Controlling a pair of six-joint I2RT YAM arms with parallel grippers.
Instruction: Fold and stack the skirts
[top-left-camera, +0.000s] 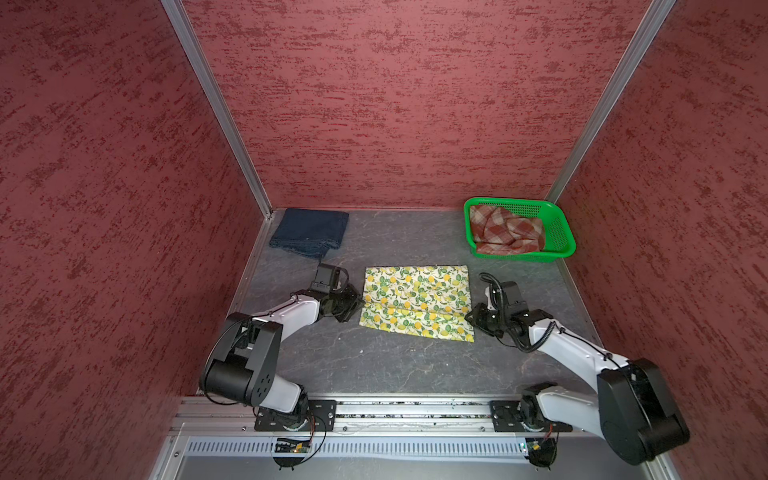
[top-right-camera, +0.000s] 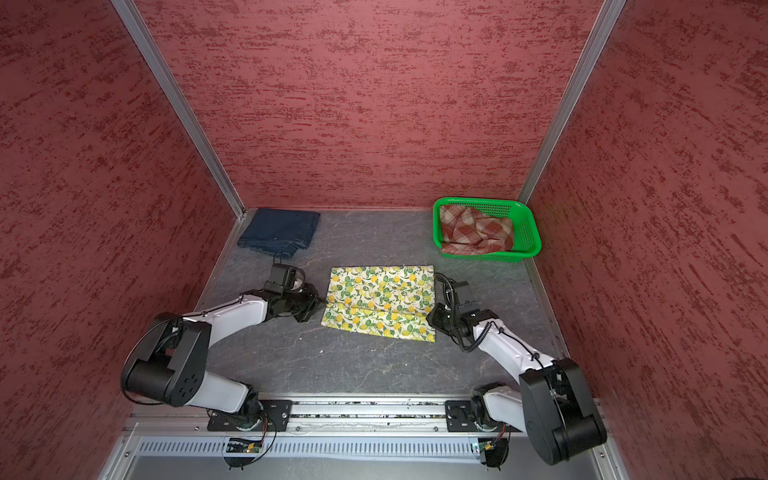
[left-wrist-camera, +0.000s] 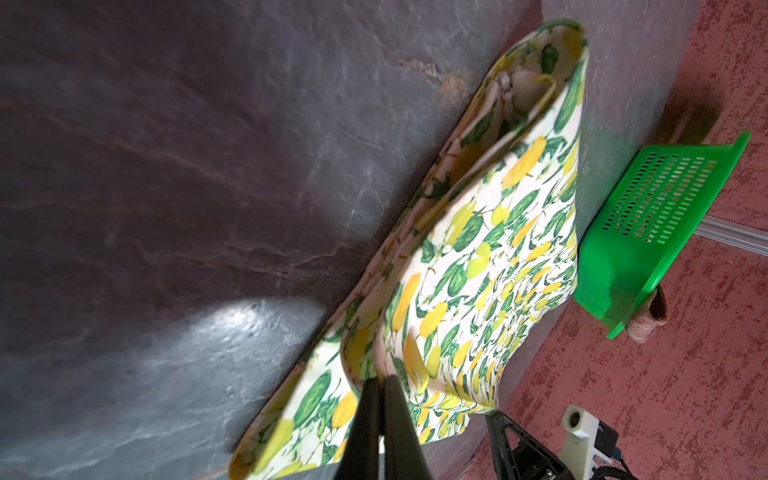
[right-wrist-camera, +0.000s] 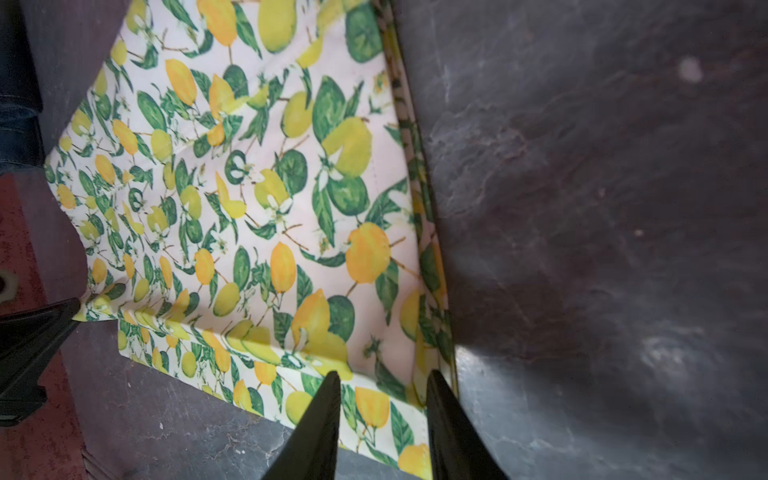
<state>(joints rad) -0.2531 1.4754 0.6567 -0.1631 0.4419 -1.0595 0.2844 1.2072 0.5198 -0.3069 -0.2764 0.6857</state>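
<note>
The lemon-print skirt (top-left-camera: 417, 301) (top-right-camera: 380, 301) lies folded into a rectangle at mid-table. My left gripper (top-left-camera: 360, 300) (left-wrist-camera: 380, 380) is shut on its left edge and lifts a fold of the cloth (left-wrist-camera: 478, 257). At the skirt's near right corner, my right gripper (top-left-camera: 471, 316) (right-wrist-camera: 382, 378) stands open, its fingers straddling the cloth (right-wrist-camera: 249, 187). In both top views the dark denim skirt (top-left-camera: 309, 232) (top-right-camera: 280, 228) lies folded in the back left corner. The plaid skirt (top-left-camera: 505, 230) (top-right-camera: 476, 232) sits crumpled in the basket.
A green perforated basket (top-left-camera: 561, 232) (top-right-camera: 528, 232) (left-wrist-camera: 648, 232) stands at the back right against the wall. Red textured walls close in the grey table on three sides. An aluminium rail carrying both arm bases runs along the front edge.
</note>
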